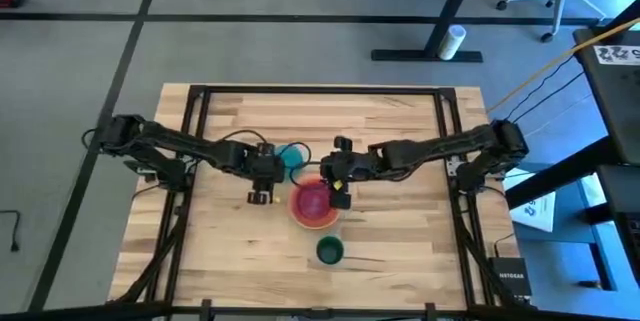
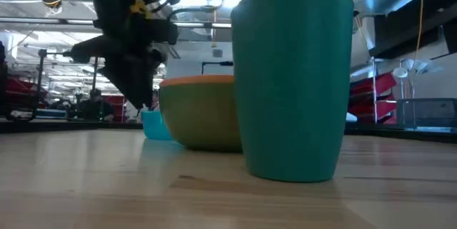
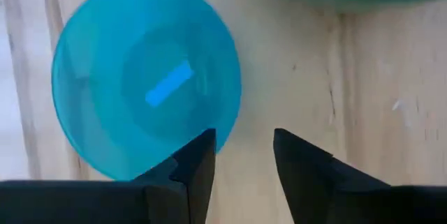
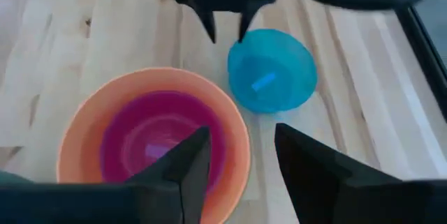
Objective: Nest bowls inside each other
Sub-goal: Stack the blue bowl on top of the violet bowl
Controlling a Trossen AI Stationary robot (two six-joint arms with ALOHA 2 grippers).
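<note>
A blue bowl [image 1: 293,156] sits mouth up on the wooden table; it also shows in the left wrist view [image 3: 147,77]. My left gripper [image 1: 264,183] is open, fingers pointing down at the bowl's left rim [image 4: 227,28]. The nested stack [image 1: 314,204] stands right of it: a green bowl [image 2: 203,118] outside, an orange one [image 4: 84,140] in it, a red-pink one [image 4: 157,140] innermost. My right gripper [image 4: 241,161] hangs open over the stack's right rim. A small dark teal cup [image 1: 330,251] stands alone toward the near edge. My left gripper comes from above, pointing down, with one fingertip [image 3: 202,147] over the blue bowl's rim [image 3: 178,155] and the other outside the bowl over bare wood. Whether that fingertip touches the rim, I cannot tell. The bowl rests on the table.
The table's black frame [image 1: 320,91] runs along its edges. Bare wood lies left of my left gripper and right of the stack. Beyond the table are grey floor and a desk's legs [image 1: 430,51].
</note>
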